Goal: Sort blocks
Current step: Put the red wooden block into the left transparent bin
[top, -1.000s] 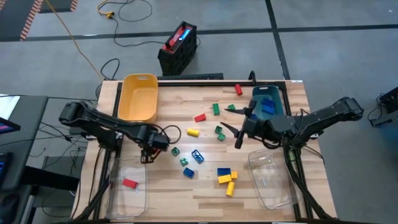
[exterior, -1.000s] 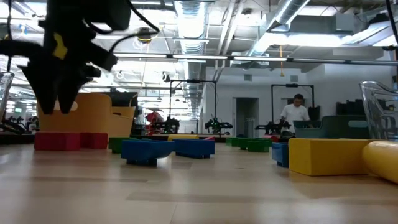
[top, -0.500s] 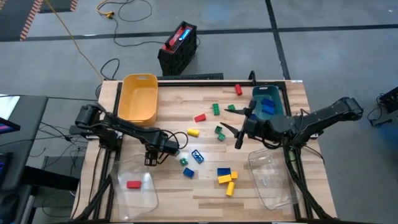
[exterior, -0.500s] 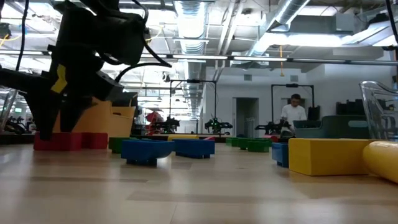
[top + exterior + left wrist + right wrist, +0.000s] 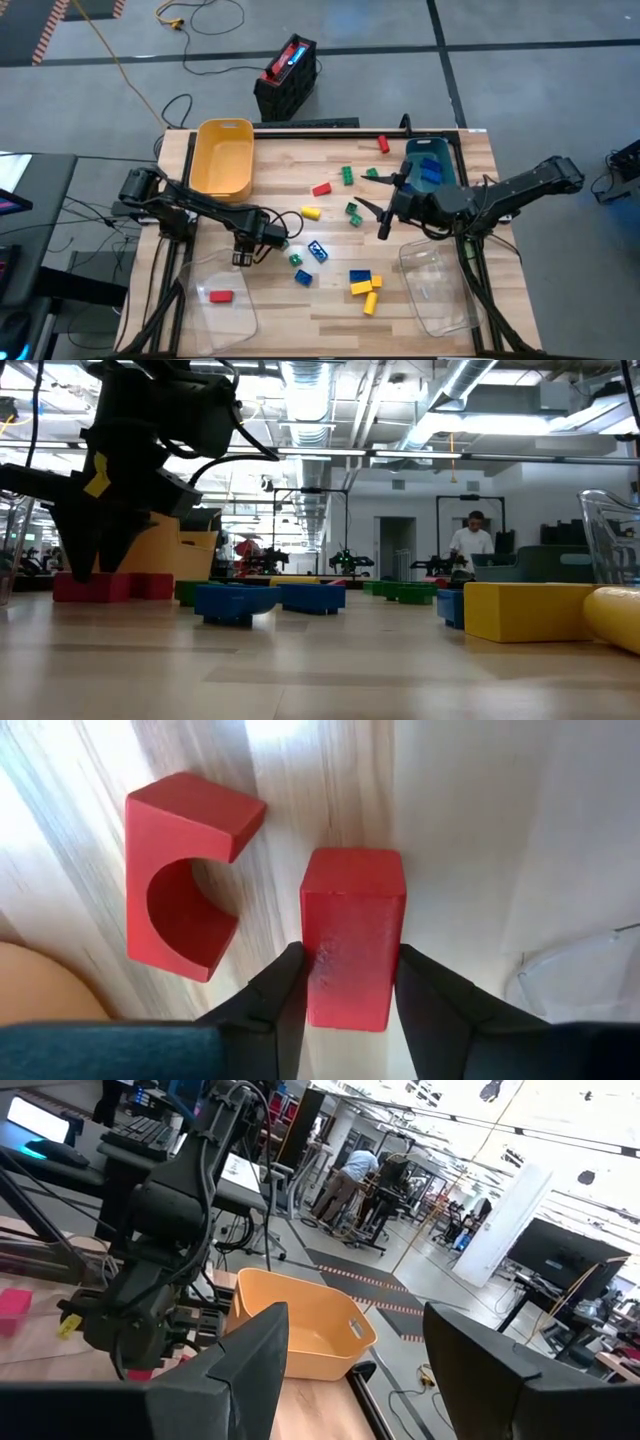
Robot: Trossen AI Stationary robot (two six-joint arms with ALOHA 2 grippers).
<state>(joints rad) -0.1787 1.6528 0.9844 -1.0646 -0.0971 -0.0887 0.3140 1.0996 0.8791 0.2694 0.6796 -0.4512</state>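
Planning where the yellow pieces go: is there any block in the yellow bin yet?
No, the high view shows the yellow bin with a bare floor and nothing lying inside it.

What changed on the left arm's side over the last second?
The left gripper lowered; its fingers now straddle a red block next to a red arch block. The clear bin with a red brick shifted slightly toward the middle. The right gripper and scattered blocks stayed put.
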